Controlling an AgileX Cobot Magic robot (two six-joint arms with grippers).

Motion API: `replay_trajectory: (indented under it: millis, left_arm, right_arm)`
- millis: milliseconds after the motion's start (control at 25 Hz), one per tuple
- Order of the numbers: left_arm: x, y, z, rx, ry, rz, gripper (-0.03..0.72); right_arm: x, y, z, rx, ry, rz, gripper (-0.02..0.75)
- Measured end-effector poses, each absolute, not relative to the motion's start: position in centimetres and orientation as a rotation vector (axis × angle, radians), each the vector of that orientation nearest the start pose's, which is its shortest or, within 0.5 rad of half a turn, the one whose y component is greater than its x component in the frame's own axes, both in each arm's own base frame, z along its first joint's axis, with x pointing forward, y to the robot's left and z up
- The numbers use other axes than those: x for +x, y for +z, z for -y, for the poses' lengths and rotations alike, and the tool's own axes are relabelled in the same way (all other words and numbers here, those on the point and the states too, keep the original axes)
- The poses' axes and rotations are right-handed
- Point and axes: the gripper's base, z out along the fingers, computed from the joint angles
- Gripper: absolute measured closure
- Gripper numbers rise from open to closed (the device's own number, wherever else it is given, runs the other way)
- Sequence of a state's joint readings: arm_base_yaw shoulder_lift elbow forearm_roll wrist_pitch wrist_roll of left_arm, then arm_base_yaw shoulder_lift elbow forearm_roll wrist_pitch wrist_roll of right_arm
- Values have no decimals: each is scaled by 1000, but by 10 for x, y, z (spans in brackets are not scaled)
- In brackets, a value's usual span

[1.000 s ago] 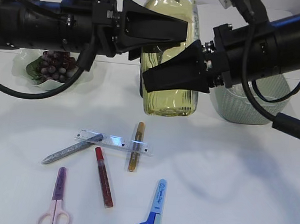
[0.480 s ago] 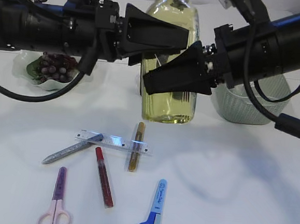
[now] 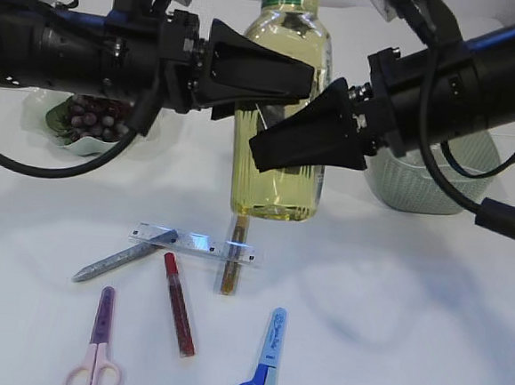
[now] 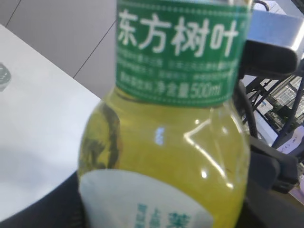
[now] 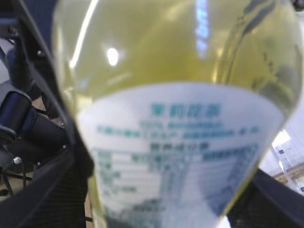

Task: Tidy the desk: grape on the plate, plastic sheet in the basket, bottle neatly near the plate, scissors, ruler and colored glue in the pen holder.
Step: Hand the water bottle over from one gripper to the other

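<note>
The bottle (image 3: pixel 280 114) of yellow-green drink stood upright in the middle of the exterior view, lifted clear of the white table (image 3: pixel 409 303), its base hanging above the far end of the gold glitter-glue tube (image 3: pixel 232 255). The left gripper (image 3: pixel 289 70) reached in from the left and clasped the bottle high on its shoulder, just under the green neck label, and its wrist view was filled by that label and the liquid below it. The right gripper (image 3: pixel 274 149) came in from the right at mid-body; its jaws stood wide on either side of the bottle, and whether they pressed on it or had let go could not be told from the pictures. As to progress, the grapes (image 3: pixel 94 114) already lay on the pale green leaf-shaped plate (image 3: pixel 53 123) at the back left, so that part looked done. The bottle was in hand but not yet set down near the plate. Everything else appeared untouched: the clear ruler (image 3: pixel 195 243) lay across the gold tube and the silver glue tube (image 3: pixel 123 257), the red glue tube (image 3: pixel 178 304) lay beside them, and the pink scissors (image 3: pixel 97 345) and blue scissors (image 3: pixel 264 361) rested at the near edge. The woven basket (image 3: pixel 424 174) sat at the back right behind the right arm; no plastic sheet or pen holder could be made out.
</note>
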State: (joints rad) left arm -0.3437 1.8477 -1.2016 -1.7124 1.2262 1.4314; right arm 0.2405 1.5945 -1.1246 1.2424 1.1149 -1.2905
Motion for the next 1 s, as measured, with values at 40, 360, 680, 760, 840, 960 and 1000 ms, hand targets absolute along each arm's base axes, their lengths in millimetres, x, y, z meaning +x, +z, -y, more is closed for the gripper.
replay_trajectory:
  millis: [40,360,680,760,840,960,1000]
  left_arm:
    - [321,263,204,793,-1642,-1781,245]
    - [327,261,193,760,-1619,-1804,246]
    - [340,256,179,677,-1523,-1854,247]
    - [344,252,176,656,-1494,-1874,247]
    - [344,249,175,672,-1477,-1896,247]
    - [343,247,175,721,-1459,-1922,247]
    - [343,248,175,735,-1454,-1926,247]
  right_arm:
    - [286,291,-149,-1049,1179,-2006,92]
    - [285,287,-147,-1091,1134,-2041,99]
    - [277,287,-145,-1130,1150,-2108,136]
    - [276,289,-144,-1144,1137,-2140,141]
    - [277,288,-142,-1145,1088,-2196,143]
    - [281,289,-136,-1135,985,-2301,143]
    - [282,288,-134,-1120,940,-2345,143]
